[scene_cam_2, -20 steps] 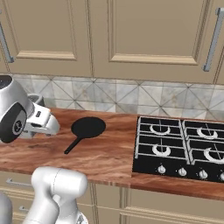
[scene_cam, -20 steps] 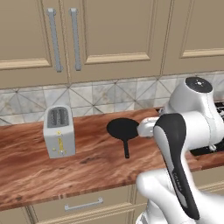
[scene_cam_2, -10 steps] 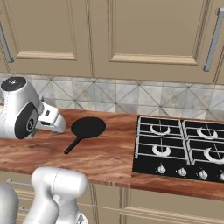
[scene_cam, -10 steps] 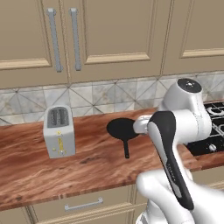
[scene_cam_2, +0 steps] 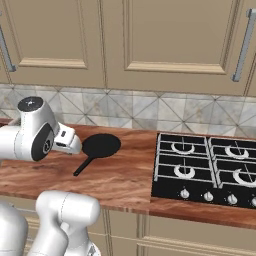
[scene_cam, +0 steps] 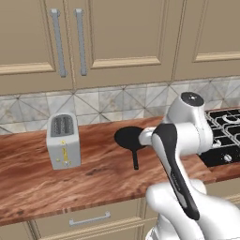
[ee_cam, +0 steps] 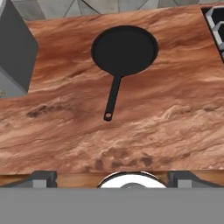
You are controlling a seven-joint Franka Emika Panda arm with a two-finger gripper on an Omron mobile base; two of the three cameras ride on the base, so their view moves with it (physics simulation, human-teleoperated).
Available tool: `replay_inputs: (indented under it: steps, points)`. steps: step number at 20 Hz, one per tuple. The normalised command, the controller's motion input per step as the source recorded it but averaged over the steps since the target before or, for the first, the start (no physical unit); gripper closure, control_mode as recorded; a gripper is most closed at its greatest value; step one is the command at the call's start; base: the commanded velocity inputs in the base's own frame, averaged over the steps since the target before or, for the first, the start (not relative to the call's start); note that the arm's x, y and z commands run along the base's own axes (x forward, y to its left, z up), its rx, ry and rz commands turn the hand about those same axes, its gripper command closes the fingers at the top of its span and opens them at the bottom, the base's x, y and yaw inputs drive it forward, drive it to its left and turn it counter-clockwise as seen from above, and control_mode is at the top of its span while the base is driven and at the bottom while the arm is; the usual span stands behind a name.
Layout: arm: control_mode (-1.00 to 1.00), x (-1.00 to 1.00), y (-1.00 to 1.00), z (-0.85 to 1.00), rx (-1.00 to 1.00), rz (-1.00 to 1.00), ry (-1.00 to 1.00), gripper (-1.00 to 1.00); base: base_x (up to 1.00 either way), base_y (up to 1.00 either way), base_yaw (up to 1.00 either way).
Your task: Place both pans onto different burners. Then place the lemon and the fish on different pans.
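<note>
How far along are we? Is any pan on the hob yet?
Nothing looks done yet. The black pan lies on the wooden counter, between the toaster and the hob, whose burners are bare. The tool is open and holds nothing, looking down at the pan's handle. Left: both pans onto burners, then the lemon and the fish onto them.

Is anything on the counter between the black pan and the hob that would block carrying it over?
Nothing visible does. The black pan lies on bare wooden counter, with open wood between it and the hob. The toaster stands on the pan's far side, away from the hob.
</note>
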Motion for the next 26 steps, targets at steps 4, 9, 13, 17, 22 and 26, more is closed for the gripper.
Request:
replay_inputs:
  steps: [4, 9, 13, 17, 22, 26]
  points:
    - [-1.0, 0.24, 0.02, -0.18, 0.0, 0.0, 0.0, -1.0, 0.0, 0.0, 0.0]
    - [-1.0, 0.19, 0.02, -0.18, 0.0, -0.02, 0.01, -1.0, 0.0, 0.0, 0.0]
    - [-1.0, 0.12, 0.01, -0.27, 0.0, -0.05, 0.02, -1.0, 0.0, 0.0, 0.0]
    - [-1.0, 0.15, 0.1, -0.27, 0.0, -0.05, 0.03, -1.0, 0.0, 0.0, 0.0]
    - [-1.0, 0.22, 0.11, -0.19, 0.03, -0.06, 0.04, -1.0, 0.0, 0.0, 0.0]
    - [-1.0, 0.3, 0.0, -0.19, 0.0, 0.0, 0.01, -1.0, 0.0, 0.0, 0.0]
